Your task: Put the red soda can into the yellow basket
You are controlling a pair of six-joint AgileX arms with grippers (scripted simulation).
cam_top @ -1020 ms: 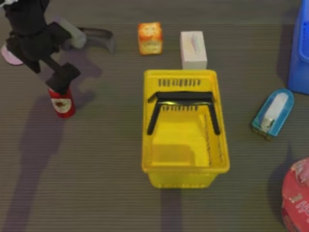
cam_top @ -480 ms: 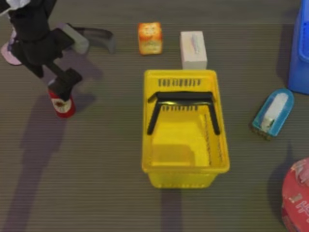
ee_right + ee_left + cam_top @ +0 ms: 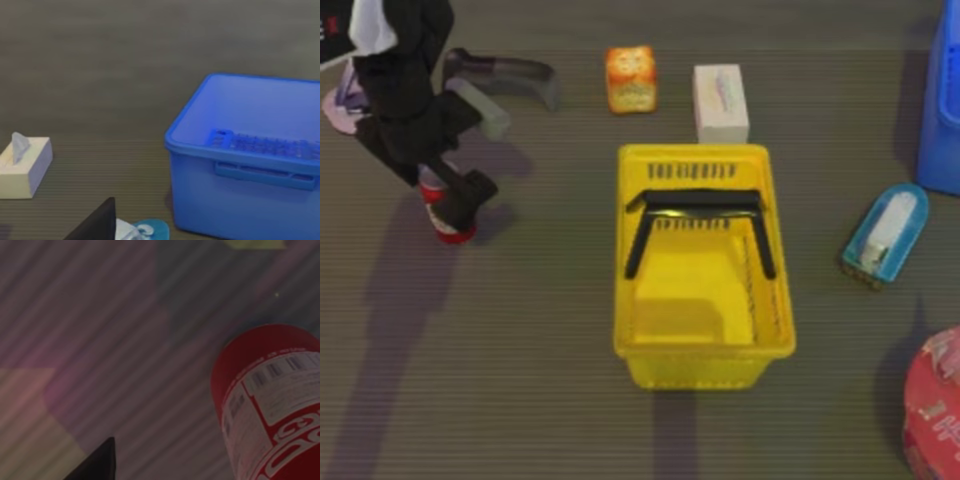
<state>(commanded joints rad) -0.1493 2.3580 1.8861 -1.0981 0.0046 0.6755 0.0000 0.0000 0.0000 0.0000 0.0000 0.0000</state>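
My left gripper hangs over the red soda can, which stands upright, long axis vertical, directly beneath and between the fingers; whether they are apart or clamped, I cannot tell. The yellow basket lies well off to the fingers' right. The left wrist view alone shows the can's barcode label close up. My right arm is parked off-frame.

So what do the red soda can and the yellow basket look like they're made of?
The red soda can, under the left hand at the table's left: probably thin painted metal, judging by its smooth glossy red wall with a printed label and barcode. The yellow basket: likely moulded plastic, with one even yellow colour, slotted sides, and black handles folded across it.
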